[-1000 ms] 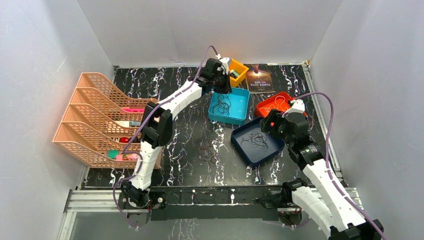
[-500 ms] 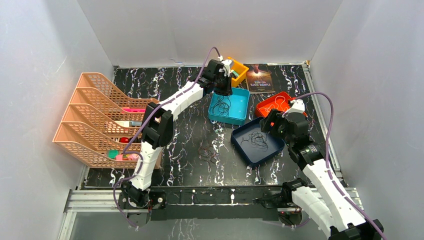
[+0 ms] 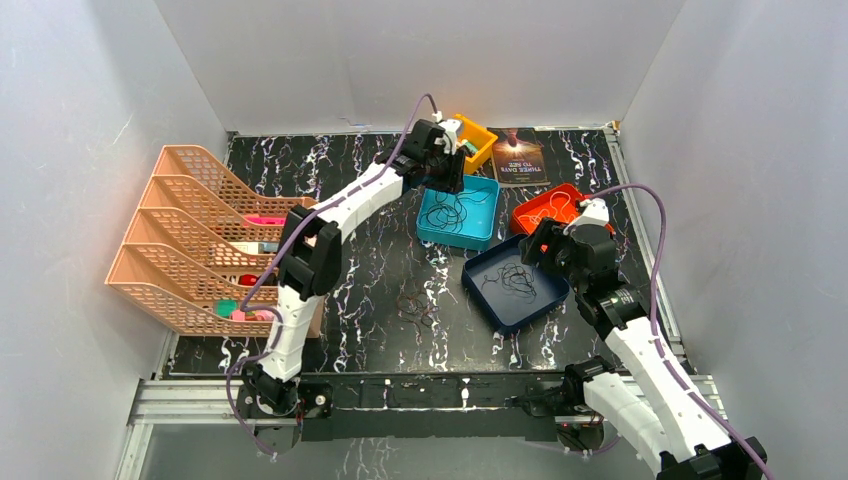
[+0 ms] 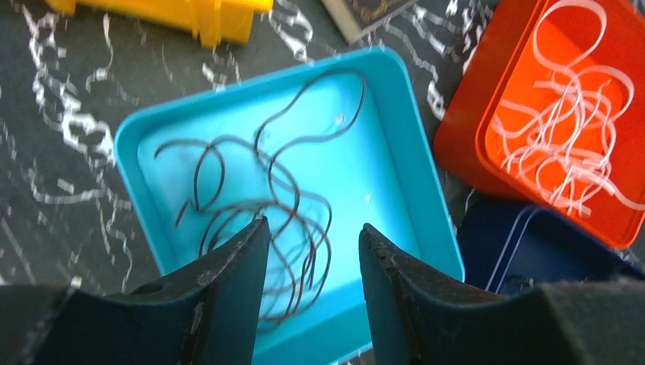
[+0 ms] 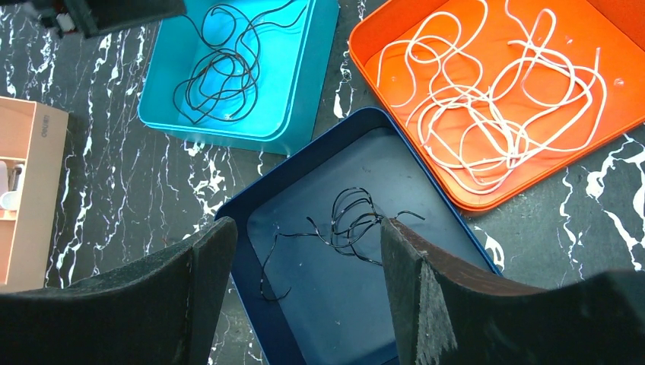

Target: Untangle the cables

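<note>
The cables are thin curly cords. A dark reddish-brown cord (image 4: 258, 205) lies loose in the teal tray (image 4: 380, 167). My left gripper (image 4: 312, 236) hangs open and empty just above it, near the tray's back edge (image 3: 443, 172). A black cord (image 5: 350, 224) lies in the dark blue tray (image 5: 365, 304). My right gripper (image 5: 308, 236) is open and empty above that tray (image 3: 545, 255). White cords (image 5: 487, 99) fill the orange tray (image 5: 608, 38). A small reddish-brown clump (image 3: 415, 308) lies on the black marbled table.
A peach stacked file rack (image 3: 200, 240) stands at the left. A yellow bin (image 3: 475, 140) and a book (image 3: 518, 158) sit at the back. The three trays sit close together right of centre.
My left gripper has opened over the teal tray. The right arm and the cords in the other trays have not visibly moved.
</note>
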Controlling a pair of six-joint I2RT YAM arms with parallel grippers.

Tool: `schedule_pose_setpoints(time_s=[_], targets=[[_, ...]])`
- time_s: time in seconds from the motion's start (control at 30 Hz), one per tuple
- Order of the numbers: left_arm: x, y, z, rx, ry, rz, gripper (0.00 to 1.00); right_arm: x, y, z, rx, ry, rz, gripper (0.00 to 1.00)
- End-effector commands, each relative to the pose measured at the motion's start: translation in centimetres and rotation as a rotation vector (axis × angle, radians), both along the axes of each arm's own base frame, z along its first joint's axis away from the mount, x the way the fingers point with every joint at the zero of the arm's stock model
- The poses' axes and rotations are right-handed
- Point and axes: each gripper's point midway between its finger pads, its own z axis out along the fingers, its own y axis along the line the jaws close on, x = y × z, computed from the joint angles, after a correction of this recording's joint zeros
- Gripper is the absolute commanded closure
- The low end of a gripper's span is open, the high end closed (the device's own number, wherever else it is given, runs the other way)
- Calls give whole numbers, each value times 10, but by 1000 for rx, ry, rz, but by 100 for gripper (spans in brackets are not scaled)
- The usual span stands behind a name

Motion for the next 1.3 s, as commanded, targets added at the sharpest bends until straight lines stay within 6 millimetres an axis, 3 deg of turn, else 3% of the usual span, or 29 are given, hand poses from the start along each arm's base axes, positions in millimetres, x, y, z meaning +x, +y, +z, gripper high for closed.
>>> schedule_pose_setpoints(time_s=[0.0, 0.13, 0.27, 0.47, 0.63, 0.93, 1.27], targets=[[-25, 26, 64, 8, -91, 9, 54, 9, 4, 15, 28, -63, 0, 23], [-52, 56, 54, 72, -71, 39, 54, 12, 8, 14, 36, -64, 15, 22], [-83, 82, 59, 76, -66, 68, 52, 15, 13, 14, 39, -71, 45, 22], [-122, 106, 53, 59, -10, 97, 50, 20, 15, 14, 26, -71, 51, 22], [-149, 125, 34, 71, 54, 130, 48, 23, 18, 10, 30, -65, 60, 22], [-175, 144, 10, 99, 118, 165, 48, 26, 20, 7, 26, -54, 70, 22], [-177, 140, 2, 84, 129, 152, 48, 26, 21, 1, 27, -42, 73, 22]])
